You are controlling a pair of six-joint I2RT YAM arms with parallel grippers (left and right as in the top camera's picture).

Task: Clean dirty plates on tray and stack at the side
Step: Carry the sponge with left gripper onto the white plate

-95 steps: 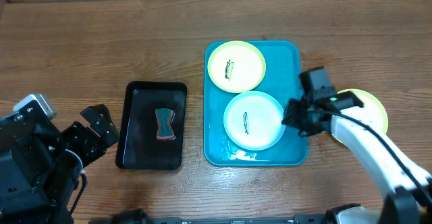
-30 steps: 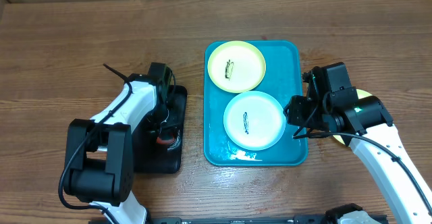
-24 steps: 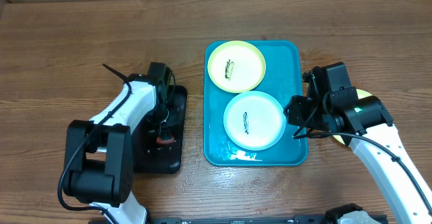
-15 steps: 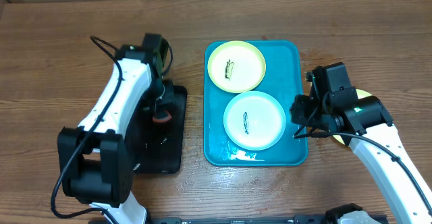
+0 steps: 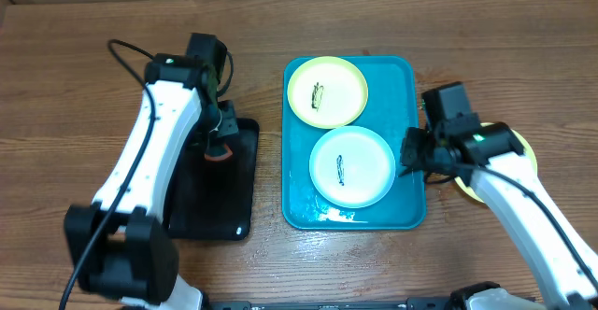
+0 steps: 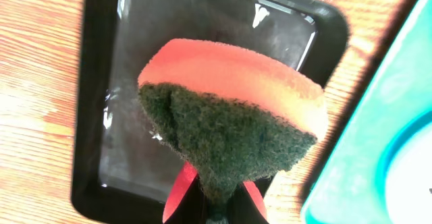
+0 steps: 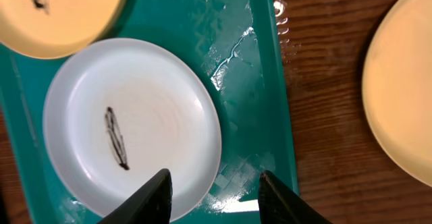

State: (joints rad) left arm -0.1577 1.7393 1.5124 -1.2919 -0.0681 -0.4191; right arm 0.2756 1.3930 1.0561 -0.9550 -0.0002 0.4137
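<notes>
On the turquoise tray [image 5: 406, 86] lie a yellow-green plate [image 5: 327, 91] at the far end and a white plate [image 5: 350, 167] nearer, each with a dark scribble. A third yellow-green plate [image 5: 523, 156] rests on the table right of the tray, partly under my right arm. My right gripper [image 7: 214, 200] hangs open over the white plate's [image 7: 148, 116] right edge, one finger above the plate, the other above the wet tray floor [image 7: 250, 82]. My left gripper [image 6: 214, 200] is shut on an orange-and-green sponge [image 6: 229, 109], held above the black tray [image 6: 135, 62].
The black tray [image 5: 210, 193] lies left of the turquoise tray with a narrow strip of wood between them. Water glistens on the turquoise tray's near right part. Bare wooden table surrounds both trays.
My left gripper has lifted the sponge out of the black tray and carried it toward the tray's far end. The right gripper's jaws have spread a little wider by the white plate.
</notes>
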